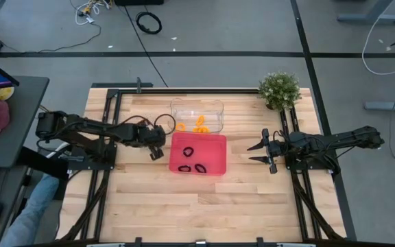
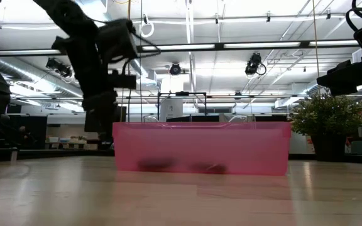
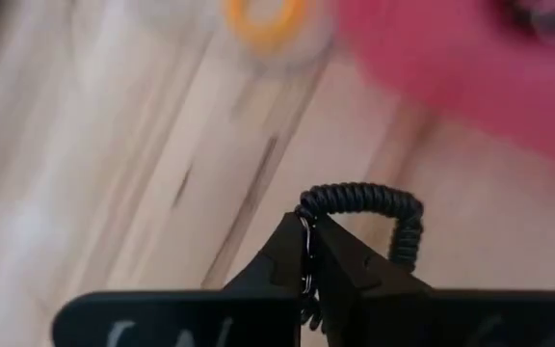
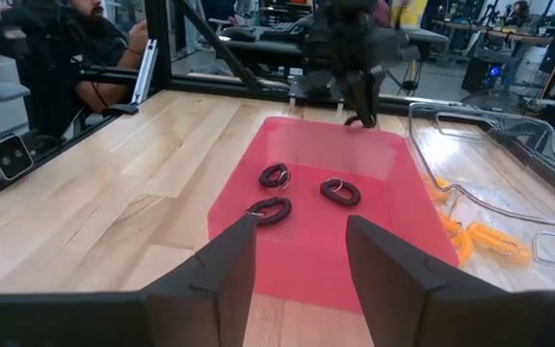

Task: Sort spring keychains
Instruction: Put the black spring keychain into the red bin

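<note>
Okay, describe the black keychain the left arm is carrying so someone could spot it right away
Start at the pink plastic tray in the table's middle. Just off its left edge is the left gripper; the black coiled spring keychain is pinched in its fingers, off the table, unlike the three black coils lying inside the tray.

You will find no readable text, label, brand, number or sign in any of the four views. The pale marks on the dark bar (image 3: 176, 323) at the bottom of the left wrist view are too blurred for you to tell as letters.
</note>
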Robot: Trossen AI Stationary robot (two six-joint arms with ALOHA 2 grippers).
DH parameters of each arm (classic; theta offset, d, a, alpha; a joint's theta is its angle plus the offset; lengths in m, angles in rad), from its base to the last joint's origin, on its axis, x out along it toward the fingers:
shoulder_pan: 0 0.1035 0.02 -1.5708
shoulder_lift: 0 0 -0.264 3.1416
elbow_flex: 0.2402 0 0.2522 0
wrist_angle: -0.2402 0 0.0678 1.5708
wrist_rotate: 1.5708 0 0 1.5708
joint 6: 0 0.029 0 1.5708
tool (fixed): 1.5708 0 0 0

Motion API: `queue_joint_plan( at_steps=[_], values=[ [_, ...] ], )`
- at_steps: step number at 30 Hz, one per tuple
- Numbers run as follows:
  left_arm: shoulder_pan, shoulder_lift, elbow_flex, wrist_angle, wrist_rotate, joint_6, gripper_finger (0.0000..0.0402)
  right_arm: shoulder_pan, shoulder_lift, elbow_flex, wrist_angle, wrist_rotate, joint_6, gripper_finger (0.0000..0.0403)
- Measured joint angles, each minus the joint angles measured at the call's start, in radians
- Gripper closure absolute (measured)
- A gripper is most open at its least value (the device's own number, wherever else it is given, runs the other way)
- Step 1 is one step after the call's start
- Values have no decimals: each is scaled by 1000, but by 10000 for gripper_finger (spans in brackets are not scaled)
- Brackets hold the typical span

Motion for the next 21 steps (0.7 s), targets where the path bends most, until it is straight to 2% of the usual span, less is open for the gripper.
queue_joint_plan(
  at_steps=[11, 19, 21],
  values=[
    [-220, -1, 137, 6, -336, 42, 386, 0, 0, 0, 0, 0, 0, 237],
    [-332, -2, 229, 11, -359, 59, 387, 0, 0, 0, 0, 0, 0, 237],
    [-353, -2, 243, 35, -356, 58, 377, 0, 0, 0, 0, 0, 0, 237]
  ],
)
